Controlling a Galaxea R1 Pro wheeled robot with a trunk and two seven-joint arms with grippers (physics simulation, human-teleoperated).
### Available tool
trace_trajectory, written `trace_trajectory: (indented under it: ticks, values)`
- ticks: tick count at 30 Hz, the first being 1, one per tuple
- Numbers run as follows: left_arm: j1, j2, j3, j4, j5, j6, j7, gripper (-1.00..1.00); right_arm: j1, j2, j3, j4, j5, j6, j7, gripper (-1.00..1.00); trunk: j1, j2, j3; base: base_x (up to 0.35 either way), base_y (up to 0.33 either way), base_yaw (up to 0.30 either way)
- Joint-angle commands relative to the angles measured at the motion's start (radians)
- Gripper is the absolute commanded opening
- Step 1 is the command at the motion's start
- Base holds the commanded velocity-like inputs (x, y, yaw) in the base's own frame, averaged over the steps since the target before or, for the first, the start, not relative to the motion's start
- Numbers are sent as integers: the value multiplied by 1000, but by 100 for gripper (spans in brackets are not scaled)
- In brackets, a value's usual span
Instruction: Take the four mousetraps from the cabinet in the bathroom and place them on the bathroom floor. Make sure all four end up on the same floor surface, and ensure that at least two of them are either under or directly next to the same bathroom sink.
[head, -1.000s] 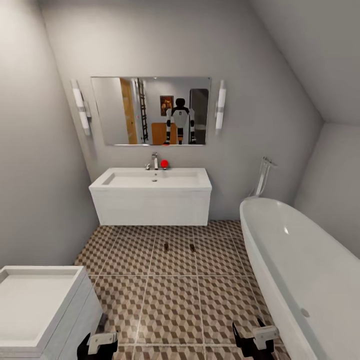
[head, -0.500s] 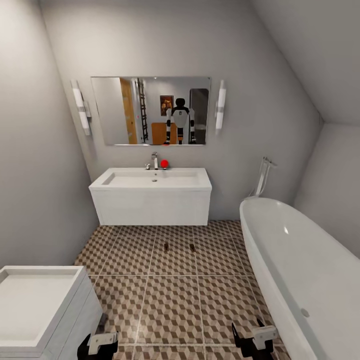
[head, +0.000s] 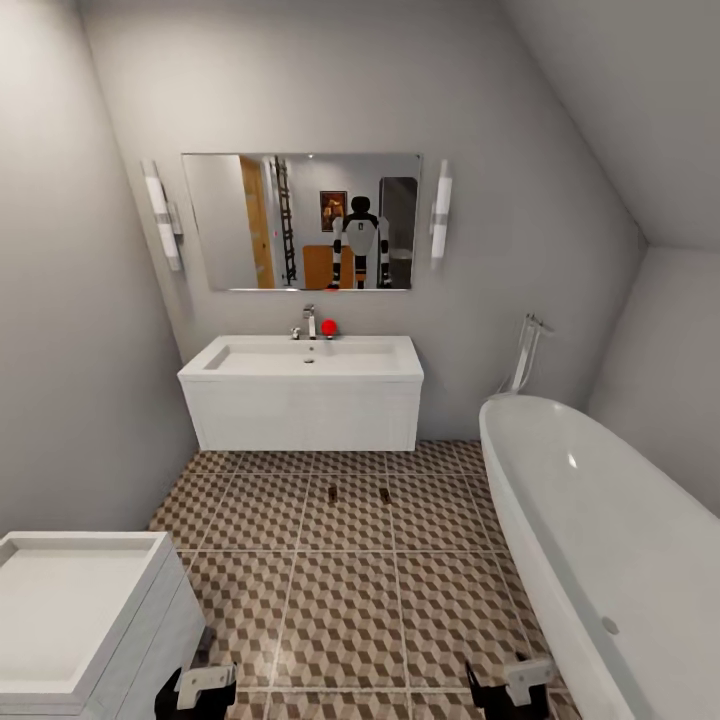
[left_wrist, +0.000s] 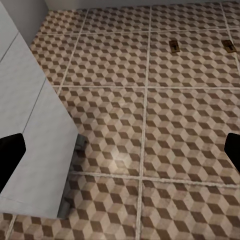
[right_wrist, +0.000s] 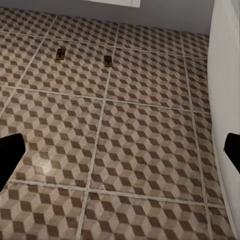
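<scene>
My left gripper (head: 197, 690) hangs beside the white box-shaped unit (head: 75, 610), jaws wide, empty. 2 small tan wooden mousetraps (head: 332, 493) (head: 384, 495) lie apart on the cube-patterned brown tile floor (head: 340, 590), just before the white rectangular sink (head: 305, 362). My right gripper (head: 512, 682), wide, empty, sits near the white oval bathtub (head: 610, 540). Risk: turning here could clip unit or tub; rolling forward could shove the traps.
</scene>
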Motion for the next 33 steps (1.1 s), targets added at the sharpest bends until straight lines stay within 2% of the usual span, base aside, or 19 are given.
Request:
trace_trajectory:
  ticks: [1, 21, 33]
  values:
    - [-2, -1, -9, 3, 6, -5, 2, 100, -1, 1, 2, 1, 1, -1, -1, 100, 1, -2, -2, 0, 0, 0]
    - [-2, -16, -9, 5, 6, 16, -1, 100, -1, -4, 1, 1, 1, 5, -4, 100, 1, -2, -2, 0, 0, 0]
    - [-2, -22, -9, 5, 6, 17, -2, 100, -1, -5, 1, 1, 1, 4, -48, 100, 1, -2, -2, 0, 0, 0]
